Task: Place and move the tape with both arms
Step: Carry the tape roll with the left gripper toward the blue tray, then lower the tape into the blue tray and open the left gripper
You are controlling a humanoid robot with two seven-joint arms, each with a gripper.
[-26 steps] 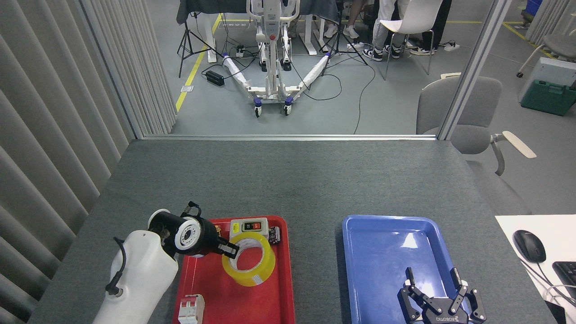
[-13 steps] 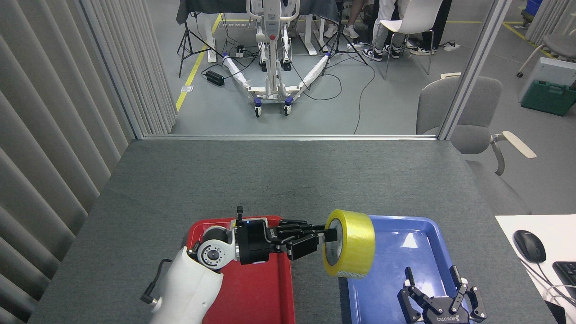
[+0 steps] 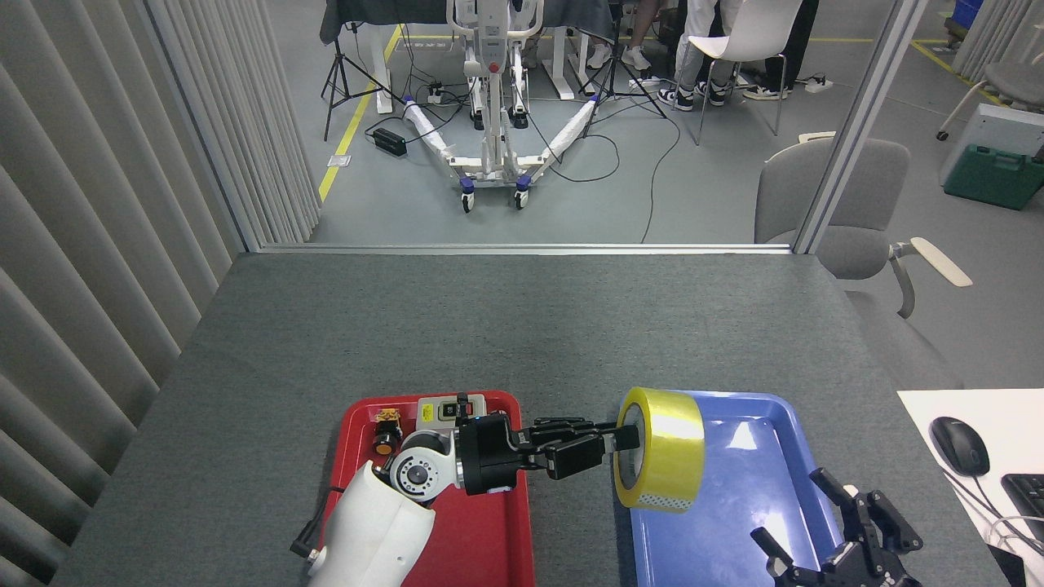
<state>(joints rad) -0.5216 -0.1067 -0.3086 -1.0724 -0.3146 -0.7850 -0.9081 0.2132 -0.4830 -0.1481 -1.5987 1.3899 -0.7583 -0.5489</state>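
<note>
A wide yellow roll of tape stands on edge in the air over the left end of the blue tray. My left gripper reaches in from the left across the red tray and is shut on the tape's left rim, one finger inside the core. My right gripper sits low at the bottom right, over the blue tray's near right corner, with its black fingers spread open and nothing in them. It is apart from the tape, to the right of it and nearer to me.
A yellow-and-black part and a grey switch box lie at the red tray's far end. A white sheet with a black mouse and keyboard corner lies at the right edge. An office chair stands beyond the table's far right corner.
My left gripper lifted the tape off the red tray and carried it right, over the blue tray's left end. My right gripper has turned and its fingers have stayed spread.
</note>
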